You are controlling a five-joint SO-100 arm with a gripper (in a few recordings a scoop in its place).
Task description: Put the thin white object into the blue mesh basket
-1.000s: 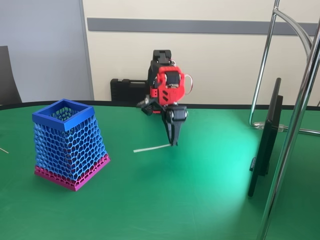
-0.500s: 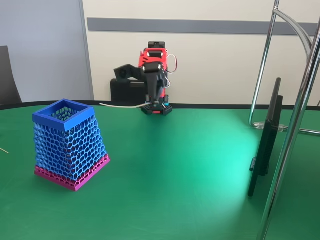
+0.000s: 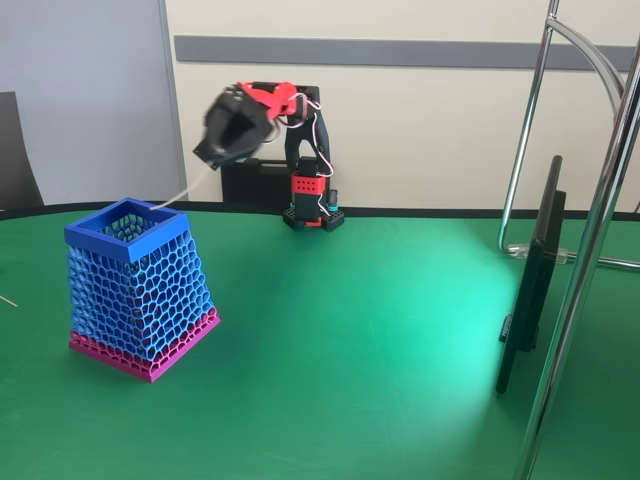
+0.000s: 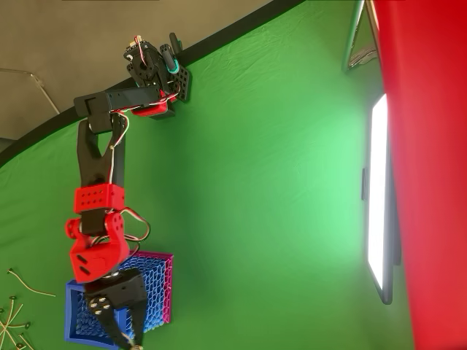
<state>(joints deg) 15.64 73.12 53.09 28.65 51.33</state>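
Note:
The blue mesh basket [image 3: 140, 290] with its magenta base band stands at the left of the green table in the fixed view. My gripper [image 3: 212, 152] hangs above and to the right of its rim, blurred by motion, shut on the thin white object [image 3: 185, 190]. The stick slants down-left from the jaws, and its free end reaches the basket's top rim. From overhead, the red-and-black arm stretches out toward the basket [image 4: 155, 290], with the gripper [image 4: 122, 332] above and to the right of the basket's opening.
A dark monitor [image 3: 532, 280] and chrome stand poles [image 3: 600, 200] occupy the right side. A black case [image 3: 250, 180] lies behind the arm's base. Several loose pale sticks [image 4: 14, 313] lie on the table left of the basket in the wrist view.
The gripper lifted the white stick off the table mid-field, pulled back toward the base, then swung left and up to the basket, carrying the stick.

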